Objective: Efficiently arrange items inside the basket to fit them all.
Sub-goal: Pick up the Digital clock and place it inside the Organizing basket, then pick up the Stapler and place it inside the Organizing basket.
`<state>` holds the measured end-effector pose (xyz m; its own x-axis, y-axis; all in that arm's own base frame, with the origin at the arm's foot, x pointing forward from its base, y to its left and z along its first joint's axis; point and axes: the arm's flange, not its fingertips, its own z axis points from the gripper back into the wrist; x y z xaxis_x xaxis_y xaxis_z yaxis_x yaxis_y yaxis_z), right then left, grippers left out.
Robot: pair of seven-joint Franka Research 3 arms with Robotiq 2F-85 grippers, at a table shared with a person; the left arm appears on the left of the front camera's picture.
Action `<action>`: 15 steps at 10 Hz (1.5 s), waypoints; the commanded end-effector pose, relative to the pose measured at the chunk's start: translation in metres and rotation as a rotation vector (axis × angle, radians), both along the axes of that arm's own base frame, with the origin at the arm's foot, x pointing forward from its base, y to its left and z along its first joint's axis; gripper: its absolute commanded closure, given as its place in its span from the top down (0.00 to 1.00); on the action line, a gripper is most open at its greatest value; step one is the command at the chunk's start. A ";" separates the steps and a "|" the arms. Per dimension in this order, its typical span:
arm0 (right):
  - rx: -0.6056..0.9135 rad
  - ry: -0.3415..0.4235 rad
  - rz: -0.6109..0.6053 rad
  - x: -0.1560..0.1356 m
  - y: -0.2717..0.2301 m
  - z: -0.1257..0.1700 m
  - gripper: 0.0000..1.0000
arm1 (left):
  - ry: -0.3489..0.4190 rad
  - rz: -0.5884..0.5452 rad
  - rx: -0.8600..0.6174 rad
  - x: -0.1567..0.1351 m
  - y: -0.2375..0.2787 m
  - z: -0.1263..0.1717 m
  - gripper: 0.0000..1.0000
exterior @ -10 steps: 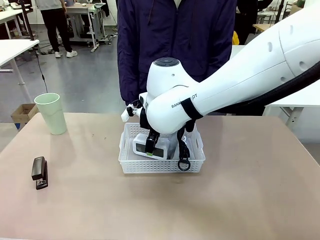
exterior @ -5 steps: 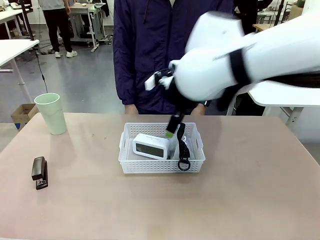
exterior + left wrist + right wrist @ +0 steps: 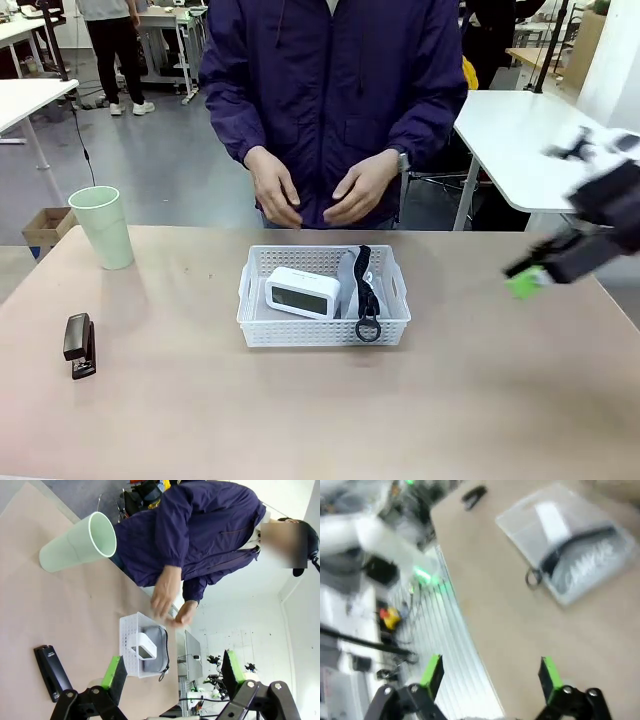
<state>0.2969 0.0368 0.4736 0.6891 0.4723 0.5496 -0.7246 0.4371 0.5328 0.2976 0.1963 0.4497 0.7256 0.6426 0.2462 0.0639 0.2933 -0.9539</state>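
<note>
The basket (image 3: 323,333) sits mid-bench with the box (image 3: 302,292) and pouch (image 3: 157,655) packed side by side, probably to save room. The cup (image 3: 103,227), near the far left corner, and the stapler (image 3: 79,345), by the left edge, lie outside. The left claw (image 3: 172,670) and right claw (image 3: 491,674) gape empty, holding nothing.

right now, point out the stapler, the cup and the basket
stapler (image 3: 79,345), front view, middle of its black body
cup (image 3: 103,228), front view, middle of its side wall
basket (image 3: 300,333), front view, on its near lattice wall
</note>
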 end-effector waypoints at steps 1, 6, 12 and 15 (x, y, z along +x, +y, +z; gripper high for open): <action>0.140 0.222 -0.258 -0.032 -0.065 -0.027 1.00 | -0.029 0.000 -0.002 0.000 -0.002 -0.002 1.00; 0.309 0.472 -0.355 -0.029 -0.136 -0.059 1.00 | -0.029 0.000 -0.002 0.000 -0.002 -0.002 1.00; 0.309 0.472 -0.355 -0.029 -0.136 -0.059 1.00 | -0.029 0.000 -0.002 0.000 -0.002 -0.002 1.00; 0.309 0.472 -0.355 -0.029 -0.136 -0.059 1.00 | -0.029 0.000 -0.002 0.000 -0.002 -0.002 1.00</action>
<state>0.2720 -0.0964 0.4155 0.9752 0.0287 0.2192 -0.2134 0.3816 0.8993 0.2983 0.1966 0.4485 0.7266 0.6424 0.2438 0.0609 0.2932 -0.9541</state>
